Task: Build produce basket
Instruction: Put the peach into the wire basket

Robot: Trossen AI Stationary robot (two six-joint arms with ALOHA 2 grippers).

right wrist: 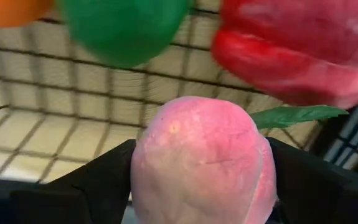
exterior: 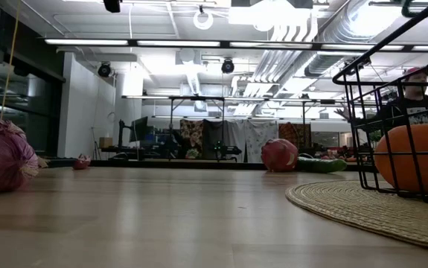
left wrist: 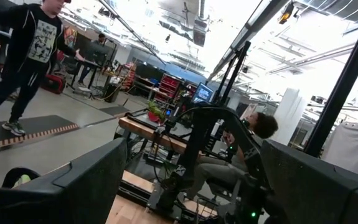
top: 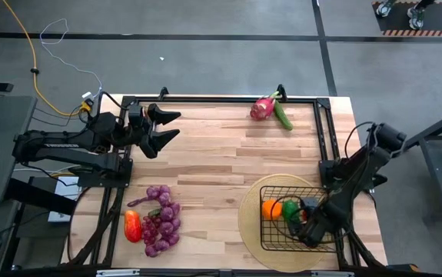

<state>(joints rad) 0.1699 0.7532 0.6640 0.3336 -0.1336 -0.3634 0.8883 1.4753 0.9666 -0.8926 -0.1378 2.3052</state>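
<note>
The black wire basket (top: 270, 231) stands on a round woven mat (top: 250, 208) at the table's near right. An orange (top: 270, 208), a green pepper (top: 291, 208) and a red pepper (right wrist: 297, 46) are inside it. My right gripper (top: 310, 228) reaches into the basket and is shut on a pink round fruit (right wrist: 200, 165) with a green leaf (right wrist: 291, 116). A string of purple onions and another red pepper (top: 132, 226) lie near left. A dragon fruit (top: 263, 108) and a cucumber (top: 284, 117) lie at the far edge. My left gripper (top: 167, 128) is open, held above the far left. My right gripper pinches the pink fruit by its two opposite sides (right wrist: 142, 180), one dark finger (right wrist: 101, 180) on each. The fingers slant down from above and from the right, into the basket. Whether the fruit touches the basket floor does not show.
The basket's mesh walls (exterior: 362, 126) rise around the right gripper. Bare wood lies in the table's middle (top: 221, 177). Black frame rails (top: 221, 98) run along the table's edges. A person (exterior: 414, 100) stands beyond the far side, and other people (left wrist: 32, 50) show in the room.
</note>
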